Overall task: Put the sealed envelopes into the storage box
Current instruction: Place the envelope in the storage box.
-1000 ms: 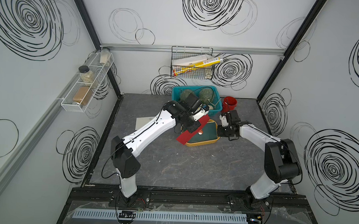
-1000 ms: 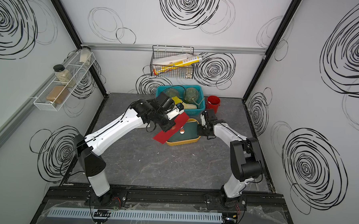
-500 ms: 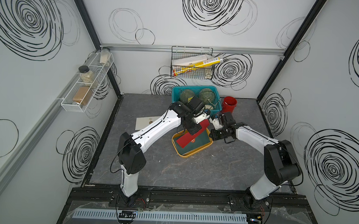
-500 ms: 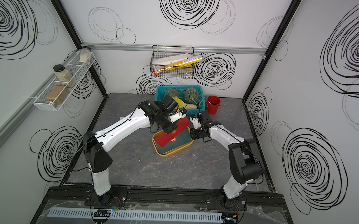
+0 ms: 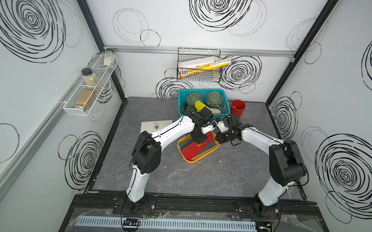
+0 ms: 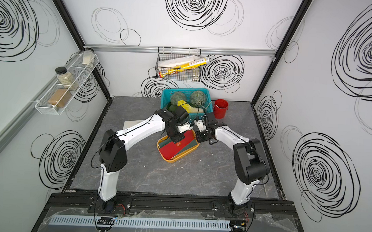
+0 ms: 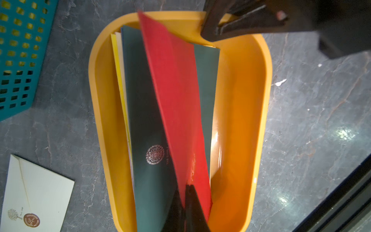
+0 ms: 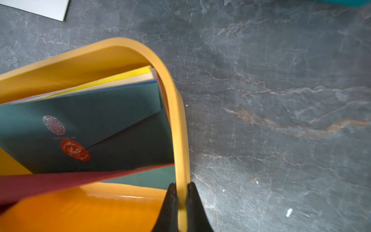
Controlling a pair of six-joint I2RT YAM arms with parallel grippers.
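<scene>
Sitting in storage box (image 8: 180, 130): red envelope (image 7: 176, 90), left hand (image 7: 185, 192) clamped on it (right hand (image 8: 181, 192), pinching rim, dragged box under); white envelope (image 7: 40, 192) pending.

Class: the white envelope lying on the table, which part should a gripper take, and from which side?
Probably a corner or short edge of the white envelope, from above at a low tilt. It lies flat on the table, clear of the orange box, so only thin edges offer a pinch.
</scene>
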